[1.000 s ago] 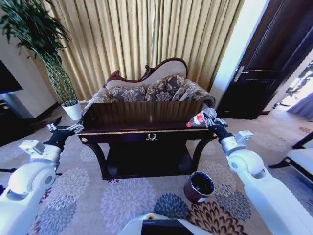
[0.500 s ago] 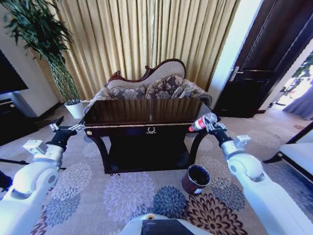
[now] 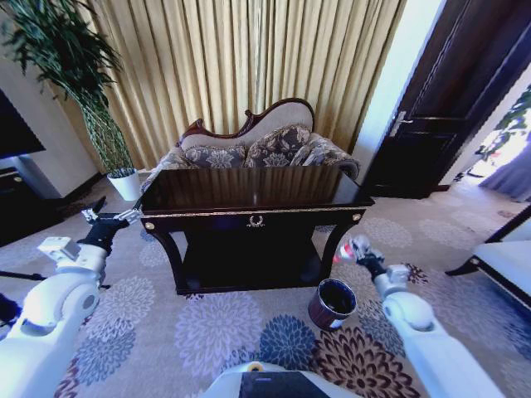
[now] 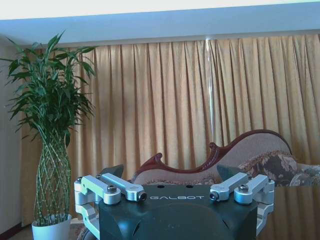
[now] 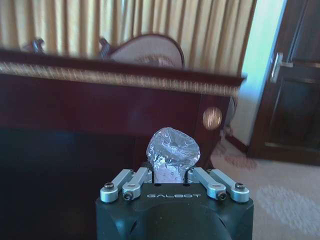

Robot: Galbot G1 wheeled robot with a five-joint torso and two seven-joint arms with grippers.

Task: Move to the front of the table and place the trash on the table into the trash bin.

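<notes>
One piece of trash, a clear plastic bottle with a red cap, sits clamped in the right gripper, low beside the table's front right leg and just above and behind the trash bin. In the right wrist view the bottle's clear base points straight at the camera, pinched between the right gripper's fingers, which are closed against its sides; behind it run the table's gold-trimmed front rail and a round gold ornament at its corner.

The bin stands on the flowered carpet in front of the table's right front leg, upright, its black inside open to the camera. The tabletop is dark and glossy, and a gold emblem marks the middle of the front drawer.

The left gripper hangs off the table's front left corner, apart from it, fingers spread wide and holding nothing; the left wrist view shows the left gripper's fingers parted with only the room between them. Beyond the table's far edge stands a carved sofa with patterned cushions before gold curtains, and a tall potted bamboo stands at the left.
</notes>
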